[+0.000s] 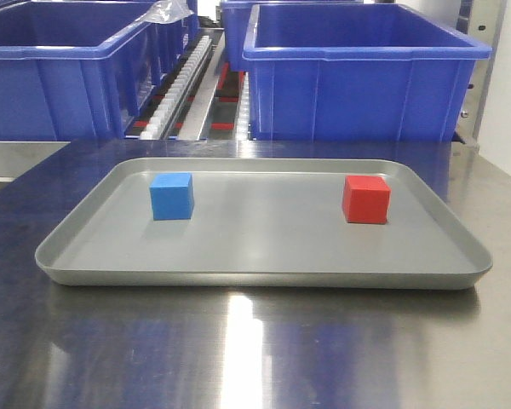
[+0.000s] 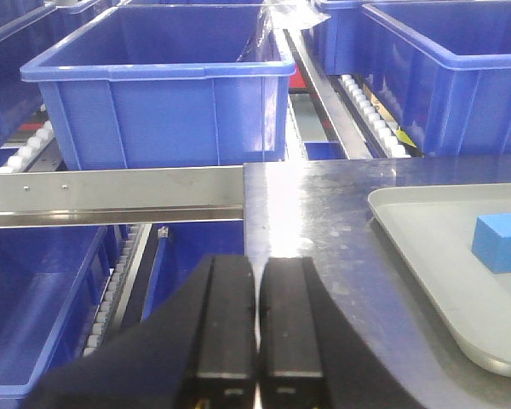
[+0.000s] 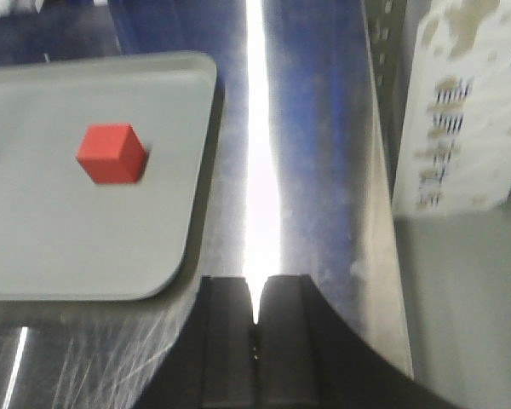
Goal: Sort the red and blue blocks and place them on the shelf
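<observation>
1. Now both blocks sit flat inside a shallow grey tray (image 1: 264, 279) on the shiny steel table (image 1: 238, 349). The blue block (image 1: 171, 196) is near the tray's far left corner and the red block (image 1: 365, 199) near its far right corner, well apart.
2. The left gripper (image 2: 257, 332) has its fingers pressed together on nothing. It hovers at the table's left edge, with the blue block off to its right.
3. The right gripper (image 3: 255, 332) is likewise pressed together and empty. It is over the bare strip between the tray's right edge and the table's right edge, with the red block to its left.
4. Beyond the table's far edge stands the shelf, its roller tracks (image 1: 183, 89) running between large blue bins (image 1: 366, 77) that take up most of that level.
5. The shelf's flat front rail (image 2: 111, 192) meets the table's far left corner, with bins behind and below it.
6. A white marked panel (image 3: 464, 111) stands past the table's right edge.
</observation>
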Robot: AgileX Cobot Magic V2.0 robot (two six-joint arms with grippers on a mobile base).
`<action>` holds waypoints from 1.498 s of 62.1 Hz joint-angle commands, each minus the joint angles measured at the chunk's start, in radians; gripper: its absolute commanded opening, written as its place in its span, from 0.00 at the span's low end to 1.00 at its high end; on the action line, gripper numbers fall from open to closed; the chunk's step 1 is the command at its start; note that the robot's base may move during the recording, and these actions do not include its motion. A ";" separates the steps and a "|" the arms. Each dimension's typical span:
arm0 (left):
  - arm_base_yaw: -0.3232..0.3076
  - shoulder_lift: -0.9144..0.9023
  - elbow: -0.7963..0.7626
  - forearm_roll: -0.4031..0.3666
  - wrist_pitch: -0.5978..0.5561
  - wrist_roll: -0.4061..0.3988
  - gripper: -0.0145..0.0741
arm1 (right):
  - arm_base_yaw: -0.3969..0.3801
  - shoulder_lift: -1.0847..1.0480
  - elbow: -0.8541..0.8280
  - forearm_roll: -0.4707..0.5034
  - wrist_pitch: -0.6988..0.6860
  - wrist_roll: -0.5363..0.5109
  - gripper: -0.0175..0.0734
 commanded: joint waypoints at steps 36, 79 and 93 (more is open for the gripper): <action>-0.003 -0.021 0.044 -0.006 -0.084 0.000 0.30 | 0.240 0.617 -0.344 -0.047 0.039 0.107 0.26; -0.003 -0.021 0.044 -0.006 -0.084 0.000 0.30 | 0.456 1.167 -0.953 -0.284 0.460 0.475 0.88; -0.003 -0.021 0.044 -0.006 -0.084 0.000 0.30 | 0.463 1.295 -1.122 -0.305 0.543 0.528 0.88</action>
